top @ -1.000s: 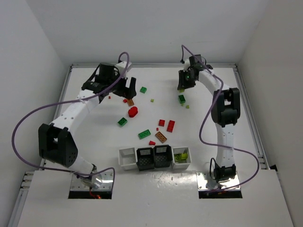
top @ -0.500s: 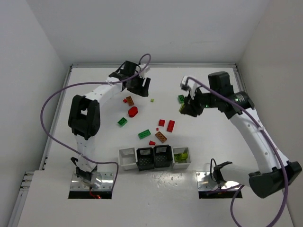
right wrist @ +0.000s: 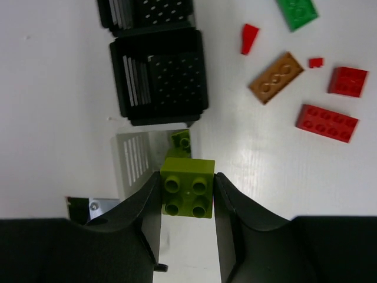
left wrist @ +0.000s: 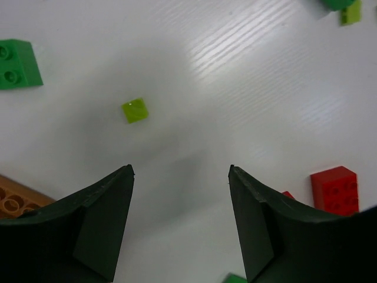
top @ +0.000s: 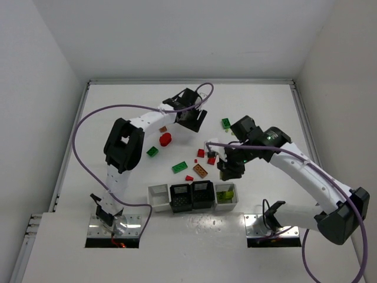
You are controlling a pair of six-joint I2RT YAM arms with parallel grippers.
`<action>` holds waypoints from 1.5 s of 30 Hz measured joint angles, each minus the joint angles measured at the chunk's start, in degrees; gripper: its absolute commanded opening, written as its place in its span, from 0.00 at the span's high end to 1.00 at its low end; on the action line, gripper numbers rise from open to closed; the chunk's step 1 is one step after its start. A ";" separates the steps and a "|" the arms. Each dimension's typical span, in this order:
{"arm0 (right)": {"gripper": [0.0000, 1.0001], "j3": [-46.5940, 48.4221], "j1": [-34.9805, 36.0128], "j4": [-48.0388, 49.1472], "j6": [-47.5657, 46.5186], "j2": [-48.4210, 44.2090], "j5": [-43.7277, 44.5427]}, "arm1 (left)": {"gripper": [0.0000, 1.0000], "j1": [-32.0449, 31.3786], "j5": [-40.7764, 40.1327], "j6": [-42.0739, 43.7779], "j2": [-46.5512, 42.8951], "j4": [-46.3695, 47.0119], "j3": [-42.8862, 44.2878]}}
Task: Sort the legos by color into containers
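My right gripper (right wrist: 187, 177) is shut on a yellow-green 2x2 lego (right wrist: 187, 187), hanging just over the near edge of the right white container (right wrist: 132, 159), where another yellow-green brick (right wrist: 182, 141) lies. From above, this gripper (top: 227, 172) hovers just behind the row of containers (top: 158, 197). My left gripper (left wrist: 181, 171) stands open above bare table with nothing between its fingers; a tiny yellow-green stud (left wrist: 135, 110) lies just ahead of it. From above, it (top: 191, 121) is at the back centre.
Loose legos lie mid-table: red brick (top: 211, 160), orange-brown plate (top: 200, 171), green bricks (top: 179, 167) (top: 152, 151), a red round piece (top: 165, 139). Another green brick (top: 226, 123) lies further back. Two black slotted containers (right wrist: 165, 76) sit beside the white one.
The right arm swung up from the back right to the containers, carrying the yellow-green brick. The left arm swept rightward along the back and its jaws narrowed a little.
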 measured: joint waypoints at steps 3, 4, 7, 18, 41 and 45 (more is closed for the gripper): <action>0.97 -1.01 3.34 -1.75 -1.46 0.00 0.35 | 0.27 0.59 -2.10 -1.05 1.33 -0.70 0.02; 0.97 -1.29 4.26 -2.01 -1.70 0.00 0.52 | 0.27 0.70 -2.67 -1.20 1.62 -0.74 0.02; 0.97 -2.34 7.17 -2.25 -2.32 0.07 1.51 | 0.26 0.87 -4.04 -1.49 2.38 -1.01 0.11; 0.87 -6.32 13.53 -2.14 -2.84 1.46 4.13 | 0.25 1.14 -5.33 -1.92 4.55 -1.11 2.36; 0.41 -8.20 16.37 -0.72 -1.05 1.86 10.82 | 0.48 1.97 -5.22 -2.32 11.34 -1.29 7.80; 0.41 -8.13 16.37 0.63 0.83 1.51 11.63 | 0.51 2.01 -5.25 -2.27 12.20 -1.25 9.14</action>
